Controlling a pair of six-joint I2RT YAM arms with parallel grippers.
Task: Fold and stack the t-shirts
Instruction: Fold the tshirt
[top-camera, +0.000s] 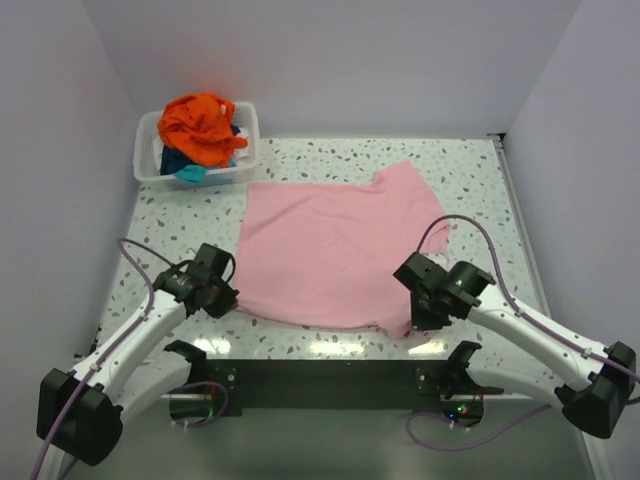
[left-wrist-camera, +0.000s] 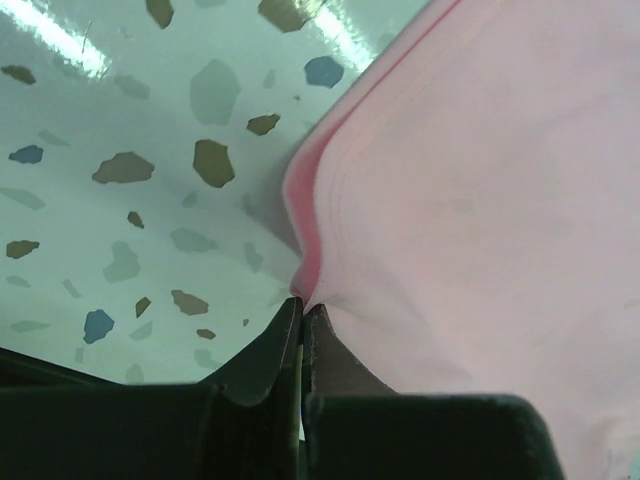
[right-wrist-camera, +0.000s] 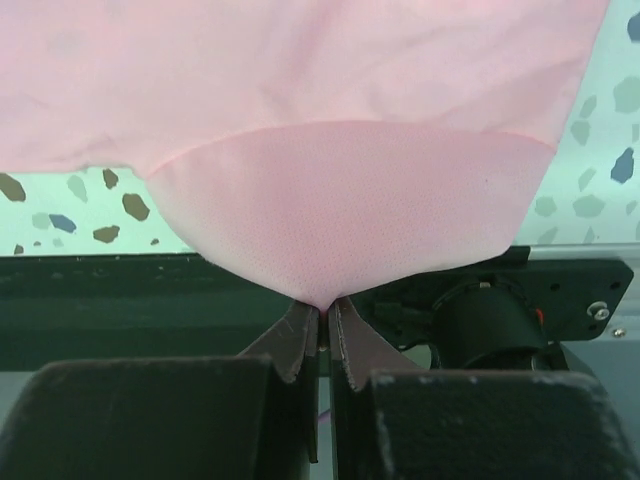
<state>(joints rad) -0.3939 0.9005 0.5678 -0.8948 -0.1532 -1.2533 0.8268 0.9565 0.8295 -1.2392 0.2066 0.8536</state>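
Currently the left gripper (left-wrist-camera: 302, 308) is pinched shut on the near left edge of the pink t-shirt (top-camera: 330, 240), and the right gripper (right-wrist-camera: 325, 305) is pinched on its near right corner. The shirt lies flat mid-table. Judgement: lift both ends together with the hem taut and carry it level toward the far edge. The orange t-shirt (top-camera: 203, 125) tops the heap in the white bin (top-camera: 150, 172), far left.

Reaches in from the near left with the left arm (top-camera: 135, 340), angled toward the middle. Pinches the near left corner of the pink shirt (top-camera: 330, 245) in the left gripper (left-wrist-camera: 302, 305), jaws pressed together. Mirrors this from the near right with the right arm (top-camera: 530, 330), clamping the right gripper (right-wrist-camera: 325, 305) tight on the shirt's near right edge.
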